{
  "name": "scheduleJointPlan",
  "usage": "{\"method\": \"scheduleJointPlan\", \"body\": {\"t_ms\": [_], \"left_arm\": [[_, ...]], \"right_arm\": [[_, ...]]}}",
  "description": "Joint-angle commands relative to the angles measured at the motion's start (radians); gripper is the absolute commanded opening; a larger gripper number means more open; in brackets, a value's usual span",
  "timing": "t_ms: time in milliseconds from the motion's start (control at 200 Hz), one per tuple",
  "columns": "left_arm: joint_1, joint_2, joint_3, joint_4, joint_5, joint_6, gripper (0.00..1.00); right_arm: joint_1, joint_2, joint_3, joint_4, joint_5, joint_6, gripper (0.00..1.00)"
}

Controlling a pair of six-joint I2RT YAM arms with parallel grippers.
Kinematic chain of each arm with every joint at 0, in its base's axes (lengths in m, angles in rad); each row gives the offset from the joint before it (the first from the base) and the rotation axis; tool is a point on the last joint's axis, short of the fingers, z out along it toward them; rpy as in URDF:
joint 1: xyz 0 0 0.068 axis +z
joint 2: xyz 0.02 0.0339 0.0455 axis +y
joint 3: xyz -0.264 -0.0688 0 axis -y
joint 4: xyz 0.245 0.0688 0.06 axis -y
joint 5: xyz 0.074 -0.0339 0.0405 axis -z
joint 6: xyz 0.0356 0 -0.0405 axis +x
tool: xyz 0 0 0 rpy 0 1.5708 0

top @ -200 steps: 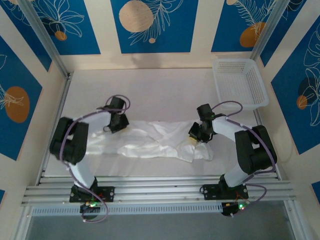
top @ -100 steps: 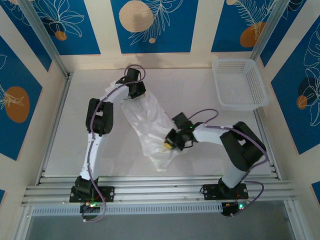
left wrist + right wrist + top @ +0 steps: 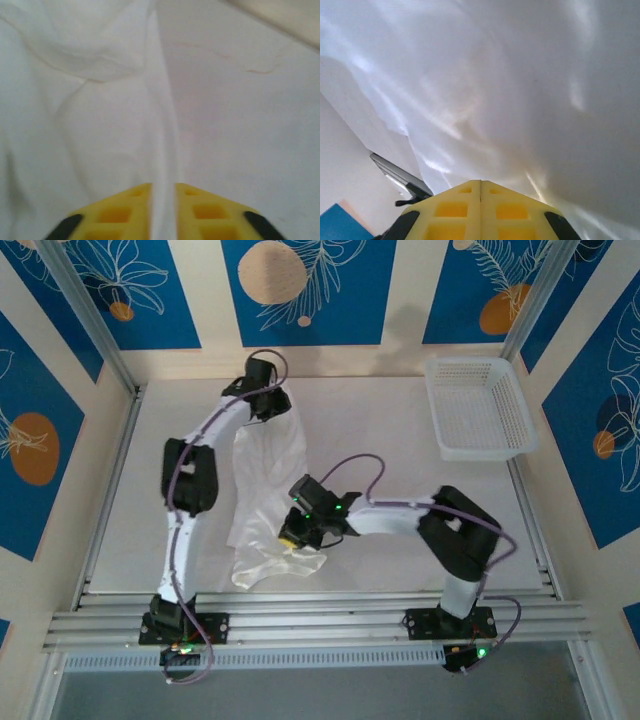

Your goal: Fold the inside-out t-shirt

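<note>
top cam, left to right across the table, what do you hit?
left arm's elbow → inside-out t-shirt → white basket

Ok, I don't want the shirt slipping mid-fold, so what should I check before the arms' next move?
1. The left gripper pinches the t-shirt: not ok, its jaws are parting and letting go of the cloth.
2. The right gripper is shut at the cloth: ok.
3. Shirt stretched between both grippers: ok.
4. Shirt lying smooth: not ok, the near end is bunched.
5. The basket is apart from the shirt: ok.
6. Which end holds the neck: cannot tell.
</note>
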Motion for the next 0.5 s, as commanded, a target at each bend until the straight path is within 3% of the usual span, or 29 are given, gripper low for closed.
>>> {"method": "scheduleJointPlan", "body": {"t_ms": [0, 50, 210, 330, 495], "left_arm": [[0.006, -0.371, -0.267, 0.124, 0.029, 0.042, 0.35], [0.007, -0.499, -0.419, 0.144, 0.034, 0.036, 0.39], [0.006, -0.856, -0.817, 0.103, 0.025, 0.034, 0.43], [0.006, -1.047, -1.048, 0.051, 0.033, 0.058, 0.47], [0.006, -1.163, -1.249, -0.024, 0.056, 0.045, 0.50]], "right_arm": [[-0.056, -0.207, -0.096, -0.122, 0.213, -0.225, 0.21], [-0.113, -0.262, -0.164, -0.087, 0.183, -0.322, 0.25], [-0.315, -0.289, -0.281, 0.009, -0.129, -0.513, 0.32], [-0.325, -0.228, -0.266, -0.007, -0.197, -0.602, 0.47], [-0.296, -0.086, -0.245, 0.115, -0.292, -0.568, 0.49]]}}
